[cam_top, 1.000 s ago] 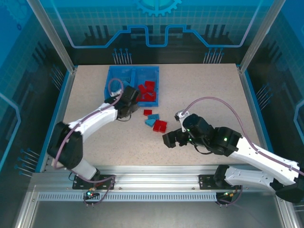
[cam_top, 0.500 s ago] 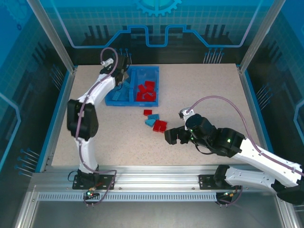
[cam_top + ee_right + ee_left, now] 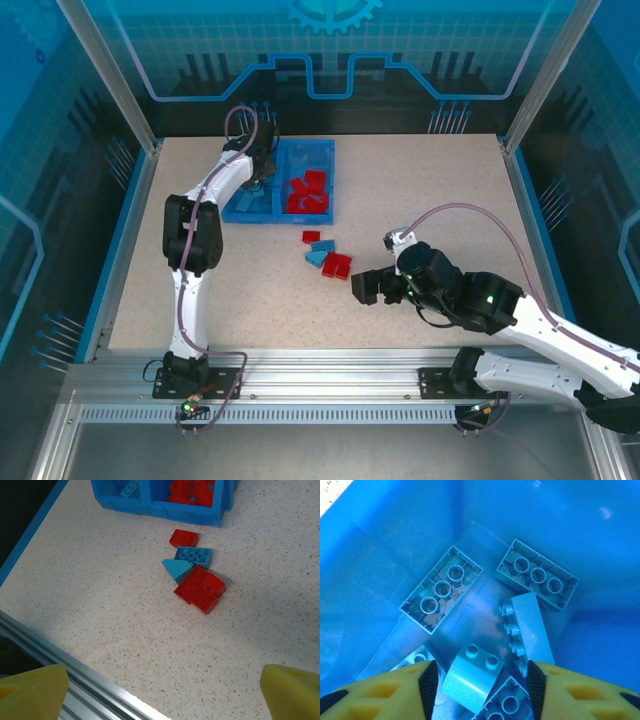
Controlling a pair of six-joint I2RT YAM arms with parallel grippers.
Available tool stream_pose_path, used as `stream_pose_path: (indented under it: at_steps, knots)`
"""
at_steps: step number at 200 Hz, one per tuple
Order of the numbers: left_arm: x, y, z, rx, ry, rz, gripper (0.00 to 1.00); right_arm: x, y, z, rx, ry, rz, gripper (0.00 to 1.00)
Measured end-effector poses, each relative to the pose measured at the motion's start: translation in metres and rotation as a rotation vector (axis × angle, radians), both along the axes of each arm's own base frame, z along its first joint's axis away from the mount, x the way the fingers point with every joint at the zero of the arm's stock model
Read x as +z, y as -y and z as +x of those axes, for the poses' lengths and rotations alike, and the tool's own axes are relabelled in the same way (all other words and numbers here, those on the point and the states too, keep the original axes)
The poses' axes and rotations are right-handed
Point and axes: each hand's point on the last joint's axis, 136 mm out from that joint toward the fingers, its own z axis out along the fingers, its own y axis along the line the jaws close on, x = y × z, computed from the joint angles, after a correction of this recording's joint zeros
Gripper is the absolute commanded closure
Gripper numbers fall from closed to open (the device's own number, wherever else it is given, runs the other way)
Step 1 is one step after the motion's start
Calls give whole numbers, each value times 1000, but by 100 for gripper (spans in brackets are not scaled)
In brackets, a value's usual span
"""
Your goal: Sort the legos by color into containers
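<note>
- Left fingers (image 3: 375, 695) hanging partly apart, empty, over light blue bricks (image 3: 441, 589) in bin's left compartment (image 3: 380, 555).
- Right fingers (image 3: 30, 690) hovering wide apart, empty, near loose red bricks (image 3: 200, 587) on table (image 3: 100, 630).

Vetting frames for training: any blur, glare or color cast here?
Left wrist: heavy blue cast inside the bin, glare spots on its wall, left fingers soft, light blue bricks sharp. Right wrist: red bricks crisp, right fingers blurred. Top external: even light, soft shadows.
</note>
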Motion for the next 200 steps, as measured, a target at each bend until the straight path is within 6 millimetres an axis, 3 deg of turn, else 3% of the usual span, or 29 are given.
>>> stream_pose_path:
  at_steps: [25,47,72,86,102,114,124,146,160,178,200]
  knots:
    - [18,1,-14,-6,12,-32,45,-5,-3,2,-2,-7,-12,0]
    - [56,4,-47,-15,59,-85,45,-16,-9,8,-11,-20,-40,0]
    - [127,16,-104,-72,201,-134,43,-39,-21,22,-30,-53,-106,0]
    - [172,40,-141,-174,319,-153,38,-61,-25,33,-49,-86,-169,0]
    - [222,80,-193,-391,458,-175,31,-86,-27,48,-66,-119,-234,0]
    - [244,99,-227,-542,536,-194,25,-105,-27,59,-81,-152,-273,0]
    - [255,103,-251,-641,579,-195,18,-121,-27,69,-91,-181,-296,2]
    - [262,106,-289,-846,627,-151,2,-156,-27,86,-107,-248,-329,7]
    - [255,111,-309,-994,636,-103,1,-177,-29,93,-102,-288,-345,13]
    - [228,116,-329,-1163,611,-29,1,-197,-34,99,-91,-330,-343,20]
    - [179,120,-344,-1307,539,16,1,-211,-36,108,-90,-368,-311,28]
